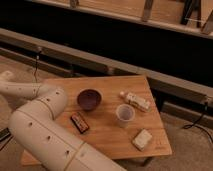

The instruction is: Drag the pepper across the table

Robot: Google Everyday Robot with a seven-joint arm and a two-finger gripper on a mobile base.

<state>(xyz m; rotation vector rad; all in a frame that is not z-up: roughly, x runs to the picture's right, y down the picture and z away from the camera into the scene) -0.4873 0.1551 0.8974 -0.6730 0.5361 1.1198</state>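
Five things lie on the table (107, 135) — a dark bowl (89, 98), a clear cup (125, 114), a small bottle (135, 100) on its side, a red-and-black packet (79, 122) and a pale block (142, 139). The pepper cannot be made out. The arm (37, 127) fills the lower left — its hand is out of view.

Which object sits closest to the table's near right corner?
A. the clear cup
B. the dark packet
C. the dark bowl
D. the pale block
D: the pale block lies by that corner of the table, nearer it than the cup; the end effector is out of view.
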